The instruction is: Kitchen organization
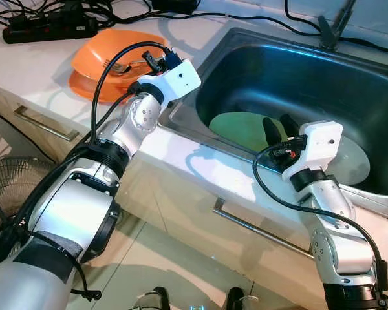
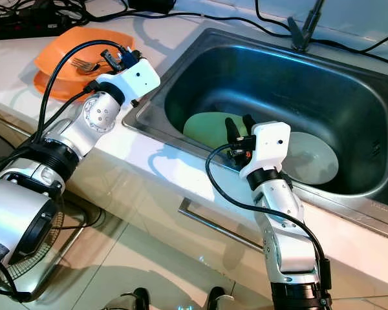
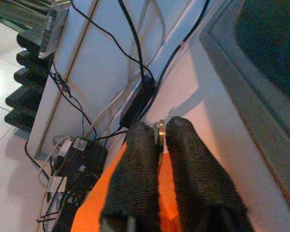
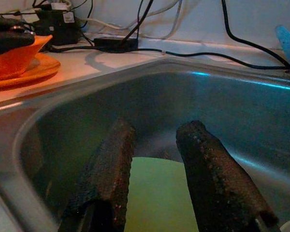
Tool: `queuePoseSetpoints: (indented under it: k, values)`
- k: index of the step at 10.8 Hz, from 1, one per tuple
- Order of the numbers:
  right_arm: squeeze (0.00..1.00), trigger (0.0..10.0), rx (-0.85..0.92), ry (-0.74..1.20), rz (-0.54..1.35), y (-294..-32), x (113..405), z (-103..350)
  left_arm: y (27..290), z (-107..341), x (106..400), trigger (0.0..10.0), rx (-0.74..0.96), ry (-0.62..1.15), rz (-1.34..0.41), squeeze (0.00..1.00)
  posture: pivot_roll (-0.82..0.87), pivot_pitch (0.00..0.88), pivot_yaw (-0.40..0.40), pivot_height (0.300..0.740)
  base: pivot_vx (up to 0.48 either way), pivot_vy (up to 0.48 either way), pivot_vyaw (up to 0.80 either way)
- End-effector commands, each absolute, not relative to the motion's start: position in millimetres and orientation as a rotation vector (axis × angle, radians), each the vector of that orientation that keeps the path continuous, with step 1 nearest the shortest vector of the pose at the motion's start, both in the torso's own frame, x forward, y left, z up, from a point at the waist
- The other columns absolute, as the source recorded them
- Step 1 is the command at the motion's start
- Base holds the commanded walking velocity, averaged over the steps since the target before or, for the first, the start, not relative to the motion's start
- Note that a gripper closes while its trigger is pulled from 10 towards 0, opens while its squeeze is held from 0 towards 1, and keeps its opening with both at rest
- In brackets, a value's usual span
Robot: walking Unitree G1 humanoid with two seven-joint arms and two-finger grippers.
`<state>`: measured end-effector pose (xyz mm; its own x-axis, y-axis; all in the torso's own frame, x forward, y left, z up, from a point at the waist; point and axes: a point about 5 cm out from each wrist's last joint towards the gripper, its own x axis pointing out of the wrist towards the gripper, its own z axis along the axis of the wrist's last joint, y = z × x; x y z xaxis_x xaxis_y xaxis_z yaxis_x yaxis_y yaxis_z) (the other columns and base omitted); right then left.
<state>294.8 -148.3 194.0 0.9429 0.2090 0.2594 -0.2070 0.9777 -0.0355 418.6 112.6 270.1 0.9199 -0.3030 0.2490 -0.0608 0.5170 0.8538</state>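
a fork (image 1: 118,65) lies in the orange bowl (image 1: 100,48) on the counter (image 1: 32,71), pinched at its handle by the left gripper's (image 3: 159,140) closed fingers — over in the steel sink (image 1: 349,84) the right gripper (image 4: 154,145), jaws apart, hangs above a green plate (image 1: 239,126).

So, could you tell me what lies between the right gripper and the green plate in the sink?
Nothing: the right gripper hovers open just above the green plate, with bare air between, as the right wrist view shows.
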Motion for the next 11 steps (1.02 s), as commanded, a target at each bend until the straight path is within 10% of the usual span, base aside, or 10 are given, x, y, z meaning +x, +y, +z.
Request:
queuePoseSetpoints:
  k: [1,6,7,11]
  values:
    - [0.00,10.0,0.010,-0.157,0.203,-149.0,293.8,171.0,114.9,274.0,419.3,0.0,1.025,-0.398,-0.131,0.00,0.04,0.258,0.026,0.740,0.000,0.000,0.00]
    - [0.00,10.0,0.016,-0.173,0.200,-147.6,303.8,174.3,113.3,289.5,416.0,0.1,0.976,-0.479,-0.118,0.00,0.06,0.230,0.024,0.740,0.000,0.000,0.00]
    - [0.00,10.0,0.018,-0.182,0.210,-145.1,307.5,176.4,110.5,294.8,413.5,10.0,0.939,-0.512,-0.124,0.00,0.08,0.216,0.020,0.740,0.000,0.000,0.00]
    - [0.00,10.0,0.025,-0.217,0.245,-136.2,323.5,184.2,109.4,292.4,403.2,10.0,0.880,-0.563,-0.140,0.00,0.11,0.169,0.002,0.740,0.000,0.000,0.00]
